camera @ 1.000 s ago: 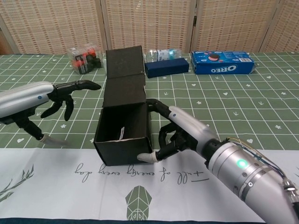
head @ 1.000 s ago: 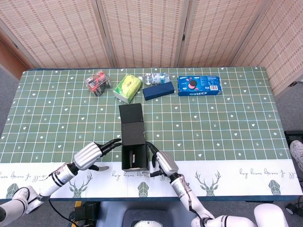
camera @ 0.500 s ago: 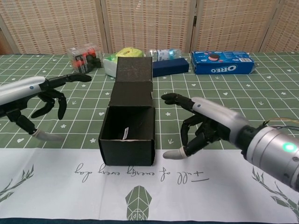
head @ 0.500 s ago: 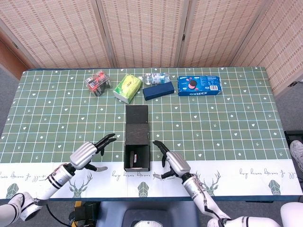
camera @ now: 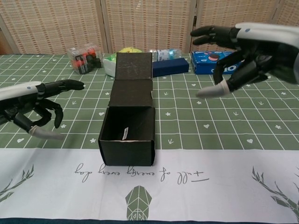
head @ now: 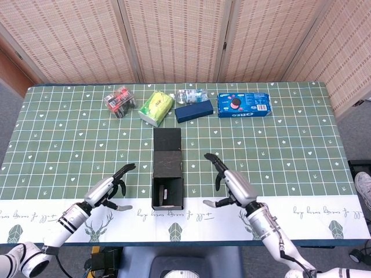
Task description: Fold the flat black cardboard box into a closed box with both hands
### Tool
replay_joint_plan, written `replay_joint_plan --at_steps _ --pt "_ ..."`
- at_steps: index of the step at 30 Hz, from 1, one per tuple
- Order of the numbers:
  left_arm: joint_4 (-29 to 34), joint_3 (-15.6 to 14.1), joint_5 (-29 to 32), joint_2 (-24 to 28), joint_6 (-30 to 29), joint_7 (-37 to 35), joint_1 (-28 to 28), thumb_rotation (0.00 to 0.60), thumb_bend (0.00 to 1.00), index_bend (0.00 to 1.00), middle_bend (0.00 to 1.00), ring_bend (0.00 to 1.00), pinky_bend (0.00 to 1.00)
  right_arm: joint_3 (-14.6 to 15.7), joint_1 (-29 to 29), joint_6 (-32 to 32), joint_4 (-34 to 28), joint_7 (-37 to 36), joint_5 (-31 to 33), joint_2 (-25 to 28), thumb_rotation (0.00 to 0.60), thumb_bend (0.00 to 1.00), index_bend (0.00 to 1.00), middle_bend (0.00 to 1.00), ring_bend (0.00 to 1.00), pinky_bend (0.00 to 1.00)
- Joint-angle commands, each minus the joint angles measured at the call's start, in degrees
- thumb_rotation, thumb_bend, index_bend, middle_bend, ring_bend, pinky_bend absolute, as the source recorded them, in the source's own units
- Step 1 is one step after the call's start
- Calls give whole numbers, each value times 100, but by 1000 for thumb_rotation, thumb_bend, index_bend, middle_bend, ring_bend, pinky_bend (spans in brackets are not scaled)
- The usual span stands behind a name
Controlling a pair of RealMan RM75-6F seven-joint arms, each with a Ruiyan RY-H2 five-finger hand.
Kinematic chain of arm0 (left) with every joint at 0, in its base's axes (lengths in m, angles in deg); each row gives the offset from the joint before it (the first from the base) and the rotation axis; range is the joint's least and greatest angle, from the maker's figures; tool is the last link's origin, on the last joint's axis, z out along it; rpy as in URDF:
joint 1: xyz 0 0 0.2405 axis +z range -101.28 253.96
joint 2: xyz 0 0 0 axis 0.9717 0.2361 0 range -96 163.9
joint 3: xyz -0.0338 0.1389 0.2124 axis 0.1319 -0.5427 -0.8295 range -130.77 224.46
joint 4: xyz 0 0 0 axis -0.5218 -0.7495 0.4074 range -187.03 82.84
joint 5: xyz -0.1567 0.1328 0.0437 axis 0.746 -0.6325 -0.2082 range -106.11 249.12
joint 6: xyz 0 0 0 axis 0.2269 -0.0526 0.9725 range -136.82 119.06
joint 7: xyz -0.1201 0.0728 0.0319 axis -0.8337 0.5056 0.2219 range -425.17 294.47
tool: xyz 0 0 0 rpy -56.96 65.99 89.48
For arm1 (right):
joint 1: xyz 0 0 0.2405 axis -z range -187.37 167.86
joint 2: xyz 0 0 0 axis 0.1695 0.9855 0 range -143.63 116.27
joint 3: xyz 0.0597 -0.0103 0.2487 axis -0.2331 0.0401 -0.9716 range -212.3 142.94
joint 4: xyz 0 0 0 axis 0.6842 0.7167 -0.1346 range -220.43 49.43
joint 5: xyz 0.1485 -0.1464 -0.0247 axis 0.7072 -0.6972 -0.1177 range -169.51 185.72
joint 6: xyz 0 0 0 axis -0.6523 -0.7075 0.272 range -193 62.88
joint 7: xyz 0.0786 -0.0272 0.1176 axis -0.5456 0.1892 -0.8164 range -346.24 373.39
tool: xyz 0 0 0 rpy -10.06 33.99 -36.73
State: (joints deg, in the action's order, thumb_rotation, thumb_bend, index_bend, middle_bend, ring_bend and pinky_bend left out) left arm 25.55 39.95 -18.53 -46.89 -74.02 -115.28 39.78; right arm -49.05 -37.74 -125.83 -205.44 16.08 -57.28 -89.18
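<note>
In the head view, the black cardboard box (head: 167, 175) is seen standing on the bench (head: 278, 145) near the front edge, its open mouth turned upward and its lid flap laid flat on the far side. A second ago it was skewed and gripped from the right; it has since been squared up and let go. The right robot hand (head: 231, 184) has been drawn well clear to the right, fingers spread and holding nothing. The left robot hand (head: 109, 189) has likewise been pulled back to the left — fingers apart, empty, well apart from the box.

In the chest view, the box (camera: 128, 123) is shown formed into a tube with walls upright, a small white slip visible inside, and the lid flap (camera: 133, 67) stretched away behind it. The right robot hand (camera: 238, 51) has been raised high above the bench, fingers splayed; the left robot hand (camera: 35, 105) hovers low beside the box with fingers loosely curved and nothing in them.

The body has evidently been erected, but the box is not yet closed — only the lid is judged to remain, and a fresh two-handed approach would be needed.
</note>
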Motion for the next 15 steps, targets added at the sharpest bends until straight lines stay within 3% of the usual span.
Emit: replay_joint_plan --at_steps 1,15 --pt "5 49 158 -73 256 -222 37 600 111 0 0 525 841 -94 42 -128 -125 -147 -54 133 600 86 0 0 607 995" --pt "-131 207 162 -713 452 76 158 600 111 0 0 526 856 75 101 -265 -62 -461 -280 182 600 89 0 16 607 995"
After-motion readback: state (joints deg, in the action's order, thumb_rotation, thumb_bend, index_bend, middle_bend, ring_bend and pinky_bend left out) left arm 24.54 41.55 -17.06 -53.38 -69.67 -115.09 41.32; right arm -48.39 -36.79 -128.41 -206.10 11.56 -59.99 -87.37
